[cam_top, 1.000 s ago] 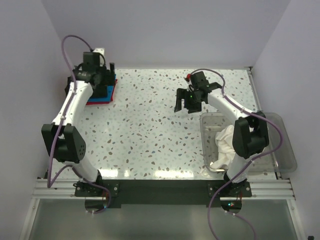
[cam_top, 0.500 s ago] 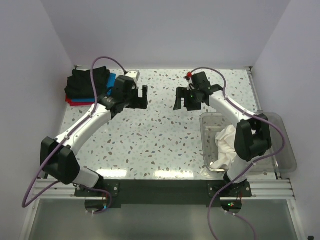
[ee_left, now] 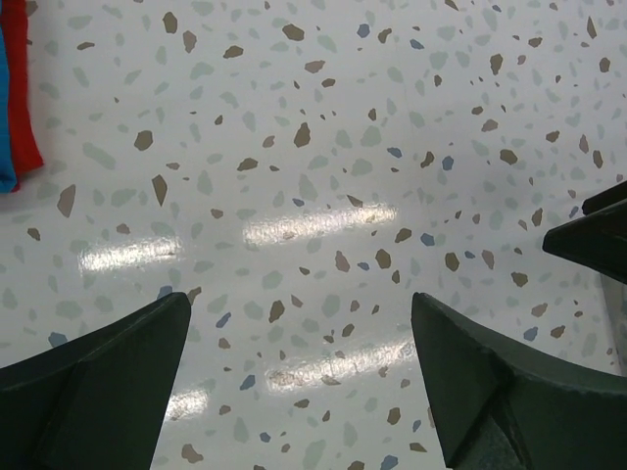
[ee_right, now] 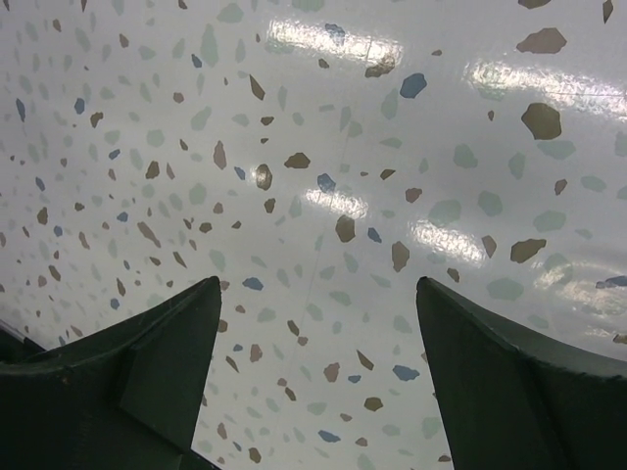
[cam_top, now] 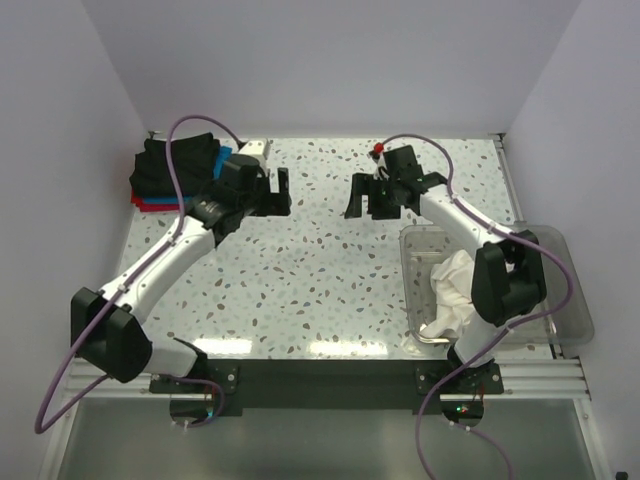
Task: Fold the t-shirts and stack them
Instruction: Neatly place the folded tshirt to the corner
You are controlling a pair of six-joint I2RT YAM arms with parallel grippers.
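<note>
Since 1.0 s earlier, the left end effector (cam_top: 275,195) has been swung off the folded stack at the far left corner and is now held over bare tabletop (cam_top: 300,280), nearer the middle. The right end effector (cam_top: 368,205) has hardly been displaced.

Nearest the arm bases, on the right, a clear plastic bin (cam_top: 565,300) is seen with a crumpled white t-shirt (cam_top: 452,285) inside it, partly hidden by the right arm.

Farther out, the 2 end effectors are held facing each other, apart, over the far half of the tabletop. Both are spread wide and nothing is gripped: in each wrist view only speckled surface is seen between the 2 fingers (ee_left: 98,382).

Farthest, at the far left corner, 3 folded t-shirts are stacked. The black t-shirt (cam_top: 165,165) lies on top, the blue t-shirt (cam_top: 223,155) shows at its right edge, and the red t-shirt (cam_top: 150,204) shows along its near edge. Strips of the red and blue cloth are caught at the left margin of the left wrist view.
</note>
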